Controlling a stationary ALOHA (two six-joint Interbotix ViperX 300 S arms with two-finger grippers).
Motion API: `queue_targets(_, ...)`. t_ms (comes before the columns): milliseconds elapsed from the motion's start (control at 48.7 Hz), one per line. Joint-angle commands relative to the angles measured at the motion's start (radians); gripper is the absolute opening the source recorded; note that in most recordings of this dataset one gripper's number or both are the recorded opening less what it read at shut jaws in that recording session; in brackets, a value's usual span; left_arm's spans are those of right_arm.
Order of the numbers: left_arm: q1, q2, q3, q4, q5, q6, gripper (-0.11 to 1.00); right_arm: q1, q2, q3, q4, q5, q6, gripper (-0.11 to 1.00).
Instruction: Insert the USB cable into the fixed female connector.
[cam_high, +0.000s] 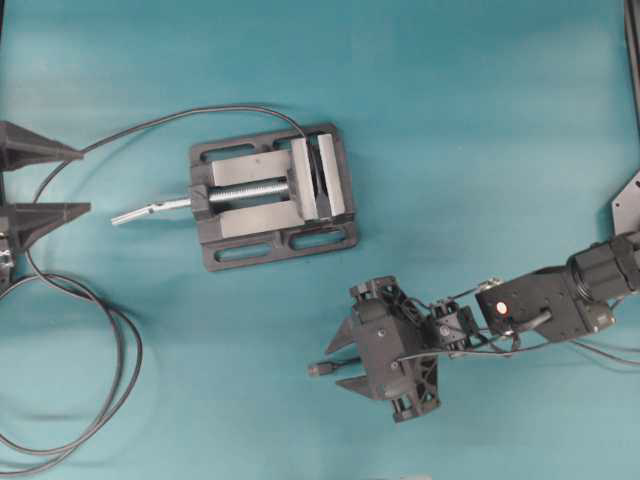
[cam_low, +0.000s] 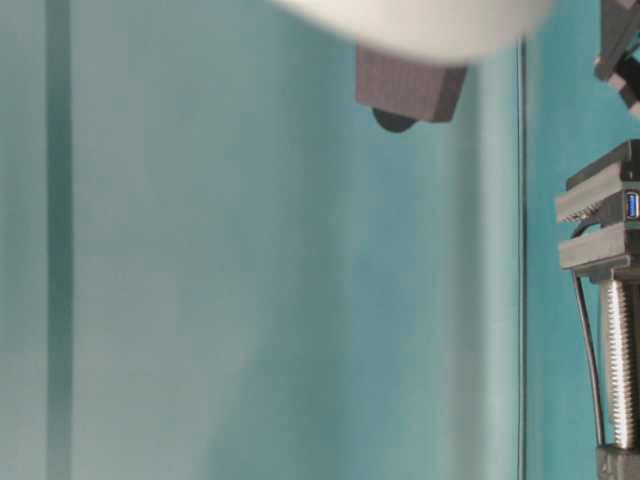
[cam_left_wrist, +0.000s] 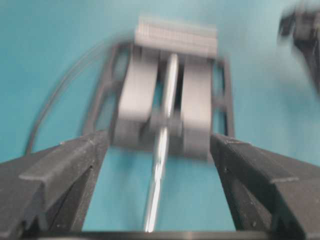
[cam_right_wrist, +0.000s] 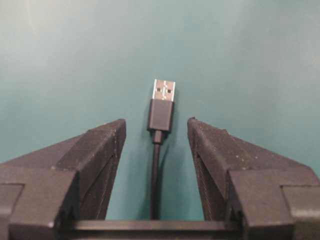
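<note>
The USB cable's plug (cam_right_wrist: 162, 107) lies flat on the teal table, its silver tip pointing away. Its thin cable runs back between the fingers of my right gripper (cam_right_wrist: 156, 122), which is open and touches neither. Overhead, the plug (cam_high: 318, 369) pokes out just left of the right gripper (cam_high: 333, 367). The fixed female connector (cam_low: 631, 205), with a blue socket, is clamped between the vise's grey jaws (cam_high: 313, 178). My left gripper (cam_high: 85, 181) is open at the far left, empty and facing the vise handle. Its wrist view is blurred, with the left gripper (cam_left_wrist: 159, 136) framing the vise.
The black vise (cam_high: 270, 195) stands mid-table, its silver screw handle (cam_high: 150, 209) pointing left toward the left gripper. The thicker black cable (cam_high: 120, 370) loops over the left side and arcs to the vise's far side. A dark block (cam_low: 410, 90) hangs at the top of the table-level view.
</note>
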Motion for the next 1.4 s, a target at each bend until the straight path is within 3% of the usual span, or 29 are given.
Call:
queue_targets(0,-0.002,0.015,-0.028,0.003,0.012,-0.008,0.96,0.006,-0.009,-0.018,0.035,-0.002,-0.002,0.55)
queue_targets(452,-0.002,0.035,-0.011,0.003,-0.020,-0.011,0.96,0.018,0.044,-0.049,0.048,0.015,-0.002,0.54)
queue_targets(986,-0.002,0.035,-0.009,0.003,-0.021,-0.011,0.96,0.020,0.046,-0.026,0.049,0.026,-0.002,0.29)
queue_targets(1376,0.000,0.035,-0.009,0.002,-0.021,-0.012,0.96,0.021,0.044,-0.005,0.077,0.012,-0.002,0.26)
